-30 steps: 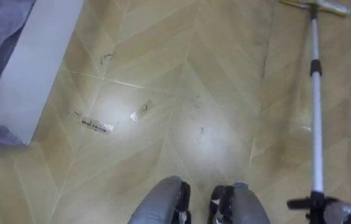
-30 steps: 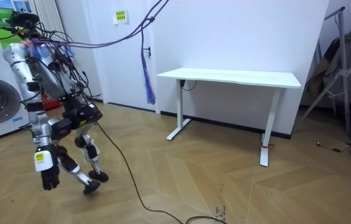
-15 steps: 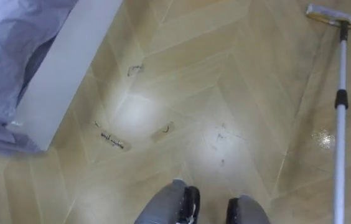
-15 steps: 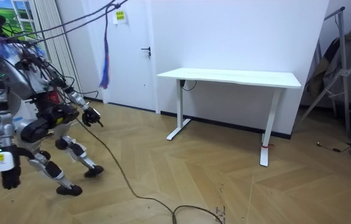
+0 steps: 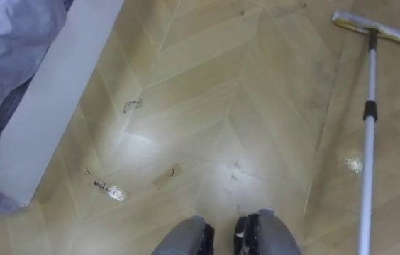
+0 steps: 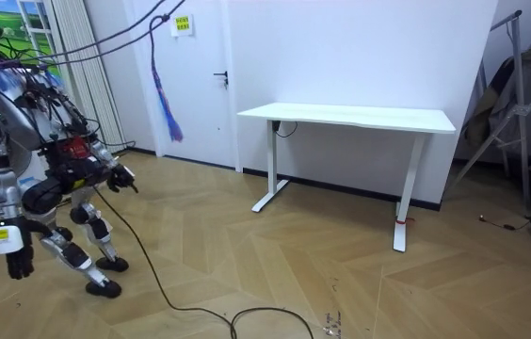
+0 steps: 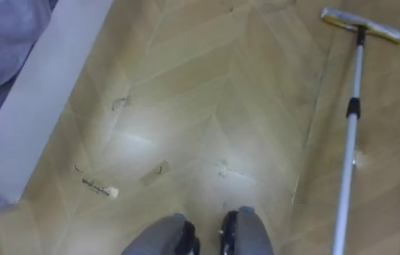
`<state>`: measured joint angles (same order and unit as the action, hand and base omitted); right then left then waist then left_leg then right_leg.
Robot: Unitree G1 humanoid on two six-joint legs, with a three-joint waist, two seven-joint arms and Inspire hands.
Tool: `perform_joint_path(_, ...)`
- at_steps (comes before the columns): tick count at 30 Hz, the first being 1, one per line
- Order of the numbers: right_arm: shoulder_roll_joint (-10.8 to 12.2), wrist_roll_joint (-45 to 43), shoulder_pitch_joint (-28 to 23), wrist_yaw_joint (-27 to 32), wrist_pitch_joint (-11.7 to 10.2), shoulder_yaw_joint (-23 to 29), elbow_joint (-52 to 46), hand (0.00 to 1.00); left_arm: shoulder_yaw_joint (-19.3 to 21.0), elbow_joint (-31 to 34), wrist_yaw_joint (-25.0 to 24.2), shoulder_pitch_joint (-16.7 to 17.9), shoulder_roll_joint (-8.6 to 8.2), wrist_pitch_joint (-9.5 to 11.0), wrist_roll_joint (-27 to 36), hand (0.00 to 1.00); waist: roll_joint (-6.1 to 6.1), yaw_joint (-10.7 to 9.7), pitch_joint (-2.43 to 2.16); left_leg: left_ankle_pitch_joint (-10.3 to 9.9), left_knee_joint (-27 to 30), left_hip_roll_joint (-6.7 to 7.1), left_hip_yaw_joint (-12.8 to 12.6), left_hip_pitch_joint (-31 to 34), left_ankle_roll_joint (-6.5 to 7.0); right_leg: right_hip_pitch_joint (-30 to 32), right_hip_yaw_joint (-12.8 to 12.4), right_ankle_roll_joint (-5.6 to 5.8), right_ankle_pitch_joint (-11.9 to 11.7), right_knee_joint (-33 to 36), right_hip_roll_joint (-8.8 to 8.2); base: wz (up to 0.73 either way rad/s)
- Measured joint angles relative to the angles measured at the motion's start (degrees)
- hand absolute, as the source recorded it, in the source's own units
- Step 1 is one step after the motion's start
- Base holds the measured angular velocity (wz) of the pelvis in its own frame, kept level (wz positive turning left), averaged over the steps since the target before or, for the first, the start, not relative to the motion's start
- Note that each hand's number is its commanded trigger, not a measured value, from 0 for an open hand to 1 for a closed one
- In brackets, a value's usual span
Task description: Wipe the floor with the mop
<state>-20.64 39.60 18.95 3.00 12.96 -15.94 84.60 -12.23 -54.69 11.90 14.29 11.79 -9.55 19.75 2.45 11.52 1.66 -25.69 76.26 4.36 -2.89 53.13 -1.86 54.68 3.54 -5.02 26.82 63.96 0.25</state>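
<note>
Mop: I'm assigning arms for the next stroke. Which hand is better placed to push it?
Probably right: the mop lies on the robot's right, its pole leaving at the lower right, where that arm comes in.

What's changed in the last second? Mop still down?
The robot has stepped toward the room view's left, away from the table. The eye views shifted with it. The mop stays head-down on the floor ahead to its right; any slide is too small to tell. Table unmoved.

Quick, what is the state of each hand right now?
Left hand: cannot be told.
Right hand: cannot be told; the silver-poled flat mop runs out at the eye view's lower right.
</note>
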Motion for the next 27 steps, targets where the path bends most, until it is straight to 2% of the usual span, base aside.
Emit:
perform_joint_path(1,-0.17,1.17,1.51,-0.67,-1.25,0.01,-0.26,1.0,0.05,-0.34,-0.13,0.42,0.05,0.02,-0.28,0.0,0.81,0.66,0.11,-0.19,-0.68,-0.13,0.89,1.41,0.8,-0.84,0.02,-0.23,0.2,-0.13,-0.05,0.09)
perform_joint_path(2,-0.25,1.32,2.05,-1.14,-1.57,0.46,-0.48,1.0,0.15,-0.56,-0.32,0.44,0.05,0.0,-0.45,0.0,0.98,0.92,0.16,-0.52,-3.32,-0.37,1.74,2.15,1.42,-1.29,0.09,0.0,0.08,-0.47,0.06,0.18)
perform_joint_path(3,-0.39,1.9,2.27,-1.75,-1.83,1.14,-1.27,1.0,0.16,-0.54,-0.69,0.85,0.06,-0.1,-0.67,0.0,0.73,1.47,0.28,-0.04,-10.56,-1.71,2.32,3.14,1.7,-2.88,0.84,0.12,0.18,-1.56,0.23,0.19)
perform_joint_path(4,-0.08,2.34,1.96,-2.23,-1.84,1.48,-1.81,1.0,0.08,-0.58,-1.56,1.72,0.35,0.12,-0.73,0.0,0.54,1.52,0.22,2.93,-15.05,-2.92,2.16,2.99,4.22,-4.68,1.35,0.49,0.7,-2.43,-0.03,0.19)
perform_joint_path(5,-0.07,2.92,1.49,-2.78,-1.82,1.65,-1.79,1.0,0.11,-0.7,-1.82,1.93,0.39,0.13,-0.73,0.0,0.52,1.47,0.17,3.28,-15.76,-2.95,2.07,2.05,4.87,-5.71,1.23,0.98,1.01,-2.82,-0.17,0.23)
perform_joint_path(6,-0.12,3.91,0.16,-3.31,-1.84,2.06,-1.8,1.0,0.08,-0.75,-2.42,1.95,0.38,0.12,-0.69,0.0,-0.05,1.44,0.3,3.08,-17.06,-2.6,2.01,0.0,5.67,-7.89,1.18,1.63,1.28,-4.25,-0.32,0.23)
perform_joint_path(8,0.09,5.15,-2.72,-4.37,-1.89,1.72,-1.84,1.0,0.26,-0.98,-2.86,1.77,0.41,0.11,-0.77,0.0,-0.45,1.33,0.15,3.31,-19.29,-1.75,1.93,-3.03,6.75,-11.04,1.66,1.79,1.23,-6.39,-1.4,0.19)
perform_joint_path(10,0.06,4.76,-7.45,-5.21,-2.41,1.64,-0.83,1.0,2.04,-0.99,-4.19,1.47,0.29,0.31,-1.95,0.0,-2.04,0.16,0.04,2.79,-20.94,-0.53,2.72,-6.76,7.49,-15.39,2.08,2.53,1.63,-8.61,-2.13,0.25)
perform_joint_path(11,0.05,4.15,-8.76,-5.21,-2.49,1.54,-0.71,1.0,2.67,-0.99,-4.36,1.48,0.2,0.37,-2.06,0.0,-2.48,-0.18,-0.02,2.52,-21.21,-0.44,2.73,-7.65,7.71,-16.5,2.23,2.73,1.74,-9.09,-2.28,0.18)
perform_joint_path(12,0.23,2.31,-11.22,-4.97,-2.76,1.44,-0.37,1.0,4.32,-1.04,-4.86,1.2,-0.04,0.3,-3.0,0.0,-3.37,-0.7,-0.3,2.11,-21.79,-0.34,3.0,-9.37,7.98,-18.5,3.0,2.79,1.74,-10.03,-2.5,0.09)
perform_joint_path(14,1.85,-0.82,-13.54,-3.85,-2.77,1.65,0.27,1.0,6.23,-2.35,-4.62,0.19,-0.01,0.51,-3.39,0.0,-3.63,-1.91,-0.47,1.98,-23.51,-0.2,3.01,-12.34,8.16,-21.33,3.27,3.4,1.32,-11.59,-2.66,-0.02)
perform_joint_path(16,4.59,-3.17,-15.27,-2.56,-2.64,1.99,0.38,1.0,7.07,-5.14,-4.51,-1.44,-0.12,0.89,-4.24,0.0,-3.99,-3.13,-0.62,2.51,-27.52,-0.85,2.99,-17.59,7.89,-26.57,4.58,3.43,-0.72,-16.79,-2.13,-0.23)
perform_joint_path(18,6.02,-3.68,-16.49,-2.99,-2.43,1.61,0.33,1.0,7.16,-6.15,-3.77,-2.47,-0.37,0.7,-5.19,0.0,-4.31,-4.24,-0.69,3.76,-32.07,-1.02,3.11,-22.22,7.88,-31.99,4.92,3.43,-2.28,-23.44,-1.63,-0.08)
perform_joint_path(19,6.41,-3.88,-17.51,-3.6,-2.34,1.74,0.3,1.0,7.36,-6.1,-3.1,-2.53,-0.79,0.89,-6.35,0.0,-3.96,-5.05,-0.64,5.16,-36.12,-0.82,3.19,-25.52,7.92,-35.14,5.17,3.71,-4.0,-27.85,-1.77,0.0)
perform_joint_path(20,6.47,-4.39,-18.02,-3.92,-2.31,1.84,0.3,1.0,7.61,-6.13,-2.76,-2.53,-1.02,0.88,-6.76,0.0,-3.81,-5.28,-0.73,5.85,-38.05,-0.65,3.17,-27.13,7.96,-36.68,5.16,3.84,-4.77,-29.76,-1.85,0.0)
perform_joint_path(22,6.5,-7.6,-19.67,-4.39,-2.18,2.21,0.28,1.0,7.77,-6.33,-1.97,-2.41,-1.5,0.3,-8.75,0.0,-3.11,-6.02,-0.75,8.46,-45.17,0.2,3.06,-33.13,8.03,-42.06,5.17,4.29,-7.08,-36.16,-2.22,0.0)
perform_joint_path(24,6.52,-8.59,-20.71,-4.38,-1.95,2.61,0.27,1.0,8.27,-6.45,-2.0,-2.21,-1.58,-0.31,-10.66,0.0,-2.42,-6.33,-0.89,9.71,-48.67,0.46,3.0,-36.42,8.01,-45.2,5.24,4.26,-8.12,-39.52,-2.27,0.0)
perform_joint_path(26,6.99,-10.43,-21.42,-4.41,-1.38,3.6,0.02,1.0,10.68,-6.47,-2.01,-1.51,-1.68,-0.45,-11.84,0.0,-1.47,-6.41,-1.04,9.92,-50.39,0.32,2.96,-39.02,7.78,-47.84,5.29,4.09,-8.56,-41.62,-2.15,-0.02)
perform_joint_path(27,7.29,-11.27,-21.76,-4.43,-0.92,4.08,0.02,1.0,12.23,-6.48,-1.98,-1.42,-1.89,-0.61,-13.13,0.0,-1.22,-6.43,-1.3,9.94,-51.02,0.23,3.0,-40.34,7.65,-49.09,5.48,3.97,-8.64,-42.37,-2.2,0.0)
